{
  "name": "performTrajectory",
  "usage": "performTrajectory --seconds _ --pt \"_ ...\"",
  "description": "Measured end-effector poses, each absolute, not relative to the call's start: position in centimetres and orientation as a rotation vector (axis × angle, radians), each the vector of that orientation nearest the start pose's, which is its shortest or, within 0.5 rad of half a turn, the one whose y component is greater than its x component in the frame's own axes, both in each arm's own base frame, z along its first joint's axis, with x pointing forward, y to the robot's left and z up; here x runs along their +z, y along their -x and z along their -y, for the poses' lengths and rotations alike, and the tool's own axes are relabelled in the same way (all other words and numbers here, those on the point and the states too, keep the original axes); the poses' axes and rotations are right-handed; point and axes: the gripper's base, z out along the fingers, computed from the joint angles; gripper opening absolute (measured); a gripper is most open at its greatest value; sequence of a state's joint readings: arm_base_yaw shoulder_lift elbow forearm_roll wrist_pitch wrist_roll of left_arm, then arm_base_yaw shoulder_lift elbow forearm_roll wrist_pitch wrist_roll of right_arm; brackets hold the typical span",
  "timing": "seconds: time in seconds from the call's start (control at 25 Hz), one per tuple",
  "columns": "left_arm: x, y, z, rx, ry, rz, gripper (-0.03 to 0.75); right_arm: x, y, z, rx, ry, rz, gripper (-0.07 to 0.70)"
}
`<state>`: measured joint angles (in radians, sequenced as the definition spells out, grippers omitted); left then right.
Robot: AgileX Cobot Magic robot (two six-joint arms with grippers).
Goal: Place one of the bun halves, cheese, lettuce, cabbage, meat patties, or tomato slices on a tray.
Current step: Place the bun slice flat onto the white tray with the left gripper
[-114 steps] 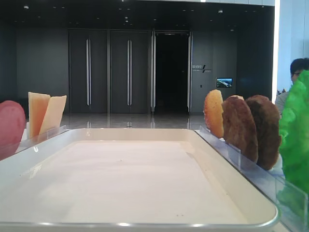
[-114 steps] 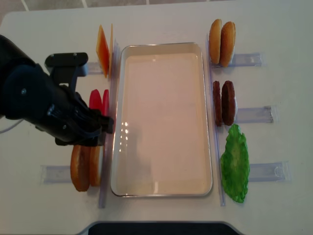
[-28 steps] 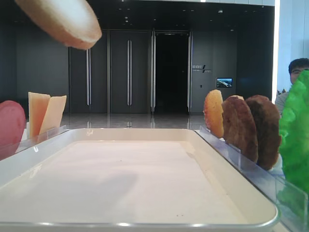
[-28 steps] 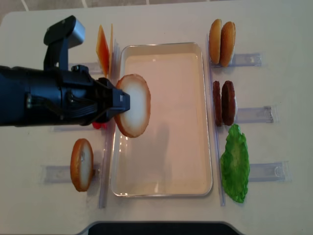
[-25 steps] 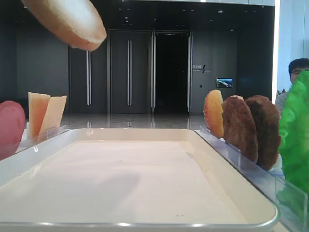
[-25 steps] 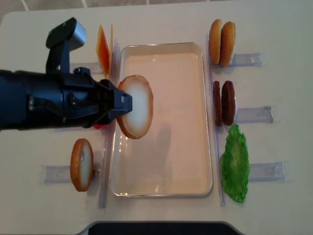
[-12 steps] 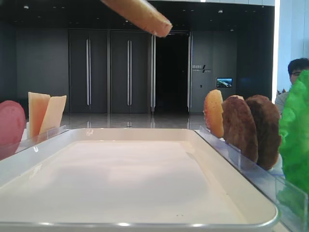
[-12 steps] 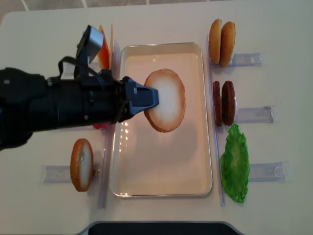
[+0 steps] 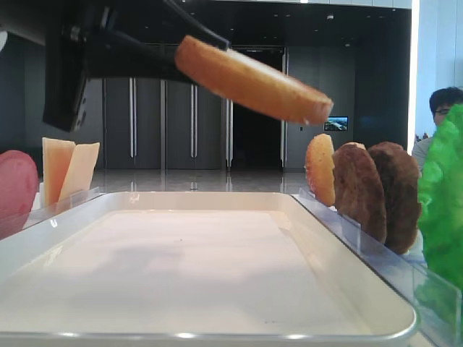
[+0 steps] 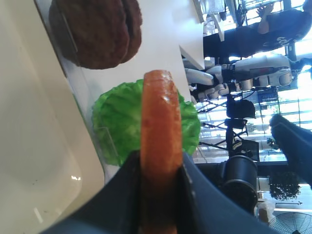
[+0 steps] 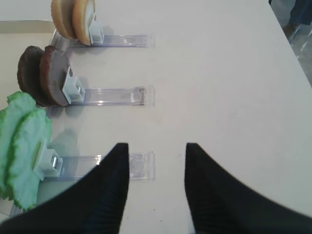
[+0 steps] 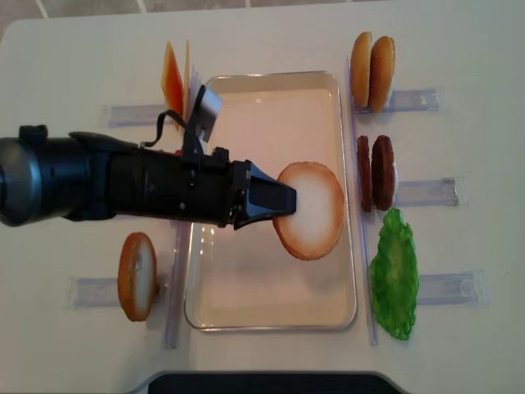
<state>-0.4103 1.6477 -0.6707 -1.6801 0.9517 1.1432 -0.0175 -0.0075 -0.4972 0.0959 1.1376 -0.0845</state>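
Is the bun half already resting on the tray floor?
No, the bun half hangs tilted above the tray, clamped in the left gripper.

Golden-brown bun half (image 12: 310, 210), white tray (image 12: 271, 308), bright green lettuce (image 12: 395, 275).

Clear acrylic slotted holder strips (image 12: 422, 100) lie on a white tabletop (image 12: 459, 41); behind, dark grey double doors with long vertical handles (image 9: 163, 108), and a dark-haired onlooker wearing glasses (image 9: 443, 108).

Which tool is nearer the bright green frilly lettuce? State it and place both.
Right. The right tool hangs open over the bare table beside the bright green frilly lettuce; the left tool holds a golden-brown bun half above the white rectangular tray.
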Motion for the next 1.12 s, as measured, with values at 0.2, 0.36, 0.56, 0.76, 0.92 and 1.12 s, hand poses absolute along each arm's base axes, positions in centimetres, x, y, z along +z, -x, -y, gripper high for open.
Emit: performTrajectory --seconds 0.2,0.36,0.56,0.76,0.92,1.12 --pt "16.9 -22.8 17.7 -1.513 -0.267 -2.485 0.139 27.1 0.9 -0.8 0.057 0.077 -2.112 0.296" --pt "16.4 -23.3 17.3 -1.413 -0.227 -2.506 0.139 27.1 0.9 -0.8 0.057 0.077 -2.112 0.296" --pt "16.0 -23.8 17.0 -1.312 -0.183 -2.526 0.139 27.1 0.9 -0.8 0.057 0.077 -2.112 0.296" --pt "15.5 -24.0 16.8 -1.27 -0.156 -2.541 0.139 27.1 0.9 -0.8 0.057 0.077 -2.112 0.296" --pt "14.5 -24.1 16.9 -1.268 -0.159 -2.572 0.139 27.1 0.9 -0.8 0.057 0.077 -2.112 0.296" --pt "13.5 -24.1 17.0 -1.274 -0.164 -2.601 0.139 27.1 0.9 -0.8 0.057 0.077 -2.112 0.296"
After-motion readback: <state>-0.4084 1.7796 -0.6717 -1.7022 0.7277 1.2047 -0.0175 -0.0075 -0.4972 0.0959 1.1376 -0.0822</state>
